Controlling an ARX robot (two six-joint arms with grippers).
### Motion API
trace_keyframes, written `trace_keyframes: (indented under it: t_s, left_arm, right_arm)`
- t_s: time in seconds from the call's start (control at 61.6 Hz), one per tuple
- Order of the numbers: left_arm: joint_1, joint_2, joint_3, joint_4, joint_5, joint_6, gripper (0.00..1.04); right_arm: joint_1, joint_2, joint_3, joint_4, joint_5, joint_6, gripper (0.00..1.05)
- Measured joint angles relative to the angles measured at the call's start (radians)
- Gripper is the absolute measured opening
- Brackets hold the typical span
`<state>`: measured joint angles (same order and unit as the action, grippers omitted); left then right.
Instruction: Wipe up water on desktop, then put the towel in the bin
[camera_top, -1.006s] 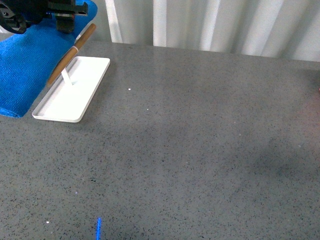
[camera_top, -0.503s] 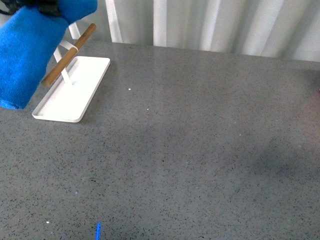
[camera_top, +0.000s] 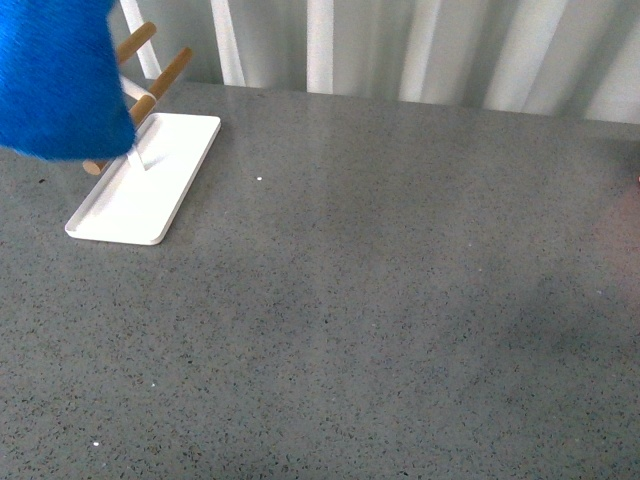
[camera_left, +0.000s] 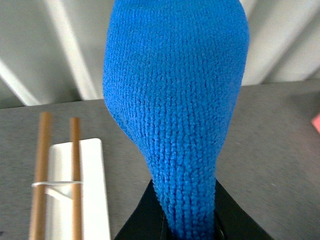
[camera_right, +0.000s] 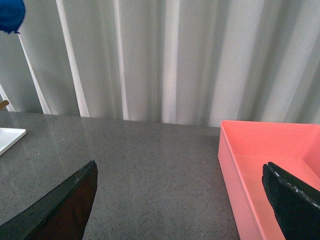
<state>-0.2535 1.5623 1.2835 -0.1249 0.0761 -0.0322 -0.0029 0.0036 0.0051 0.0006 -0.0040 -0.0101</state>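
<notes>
Reporting from the remote station: the towel hangs clear of the bench above its far left corner. It is clamped in the left pincer, whose jaws pinch its narrow gathered end. The right pincer stands spread and empty, near the pink bin. I can make out no puddle on the bench, so I cannot tell whether the wiping is finished. The drop into the bin is not yet done, and I judge the bin lies well apart from the towel, towards the opposite side. The surface is dark speckled stone, slightly glossy, carrying a white tray with wooden rods racked over it. A pale pleated curtain backs the bench.
</notes>
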Motion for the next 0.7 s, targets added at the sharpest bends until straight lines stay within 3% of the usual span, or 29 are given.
trace_keyframes:
  t_s: [0.292, 0.633, 0.649, 0.698]
  left_arm:
    - [-0.288, -0.063, -0.209, 0.135, -0.030, -0.085, 0.08]
    - [-0.432, 0.140, -0.090, 0.267, -0.083, -0.185, 0.08]
    - [-0.436, 0.154, -0.068, 0.268, -0.084, -0.191, 0.08]
    - [-0.438, 0.177, -0.033, 0.268, -0.089, -0.198, 0.08]
  right_arm:
    - [0.000, 0.000, 0.000, 0.000, 0.000, 0.000, 0.98]
    - [0.000, 0.000, 0.000, 0.000, 0.000, 0.000, 0.98]
    - [-0.006, 0.007, 0.003, -0.010, -0.016, -0.004, 0.98]
    - [-0.060, 0.069, 0.048, -0.114, -0.200, -0.049, 0.98]
